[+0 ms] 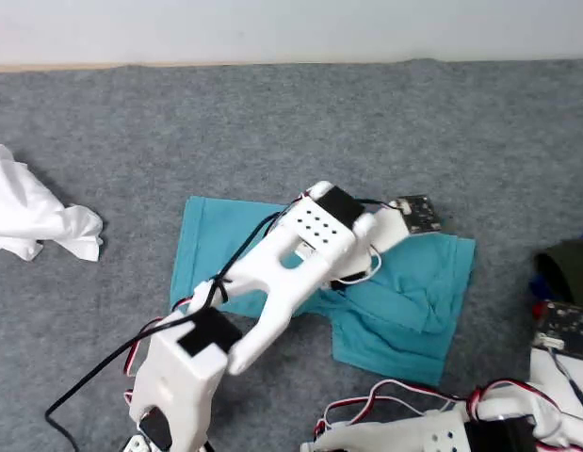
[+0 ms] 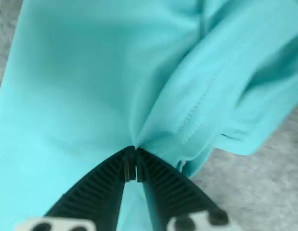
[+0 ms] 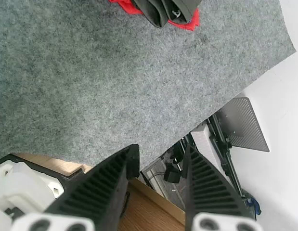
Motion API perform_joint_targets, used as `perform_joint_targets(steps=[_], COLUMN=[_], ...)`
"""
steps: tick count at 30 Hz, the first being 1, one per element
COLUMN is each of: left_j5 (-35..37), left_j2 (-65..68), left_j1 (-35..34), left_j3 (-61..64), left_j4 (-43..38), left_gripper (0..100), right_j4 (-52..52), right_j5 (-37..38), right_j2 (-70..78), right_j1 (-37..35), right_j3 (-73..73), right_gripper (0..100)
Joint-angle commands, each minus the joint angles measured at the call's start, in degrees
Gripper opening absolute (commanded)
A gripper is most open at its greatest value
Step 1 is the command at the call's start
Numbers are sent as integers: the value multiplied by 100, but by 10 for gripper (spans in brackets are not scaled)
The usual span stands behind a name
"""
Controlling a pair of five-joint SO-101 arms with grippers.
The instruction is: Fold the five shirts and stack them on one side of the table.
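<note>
**Left gripper pinches the teal shirt; right gripper spread over the mat's edge**

High view: the left arm point(image 1: 282, 282) stretches from the near edge out over the teal shirt point(image 1: 413, 301), which lies partly flattened in the middle of the grey mat point(image 1: 272, 122). Its wrist is bent down onto the cloth, and the fingers are hidden beneath it. A crumpled white shirt point(image 1: 37, 212) sits well apart at one side edge. A dark garment point(image 1: 566, 268) lies at the opposite edge, near the right arm point(image 1: 432, 433), which is folded low along the near edge.

Left wrist view: the left gripper point(image 2: 132, 156) has its ribbed fingers point(image 2: 100, 187) pressed together at the tips, pinching a fold of the teal shirt point(image 2: 91, 72). The cloth bunches into a ridge with a stitched seam that runs away from the pinch. A strip of mat point(image 2: 264, 192) shows beside the hem.

Right wrist view: the right gripper point(image 3: 161, 159) has its fingers point(image 3: 105, 185) spread with nothing between them, poised above the mat's point(image 3: 91, 72) edge. The dark garment point(image 3: 163, 12), with red cloth under it, lies well beyond the fingertips.
</note>
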Motion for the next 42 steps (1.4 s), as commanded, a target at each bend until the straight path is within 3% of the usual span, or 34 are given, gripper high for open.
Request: perform_joint_targets(steps=[1,8,15,22,36,42], left_j5=[0,9,352,369,237,123], left_j2=[229,923,1020,993,-686,-695], left_j1=[-185,-308,-316,-273,1073,1125], left_j3=[-365,-1288,-2738,-3345,-945,-180], left_j4=[-62,466,1073,1240,1222,677], left_gripper=[2,3,137,148,152,152], right_j4=[189,198,198,198,189,189], right_j5=[44,44,44,44,53,53], right_j2=[-22,-22,-22,-22,-22,-22], right_j1=[13,13,48,22,13,13], right_j3=[-9,0,299,299,308,440], right_gripper=[154,154,154,154,154,154])
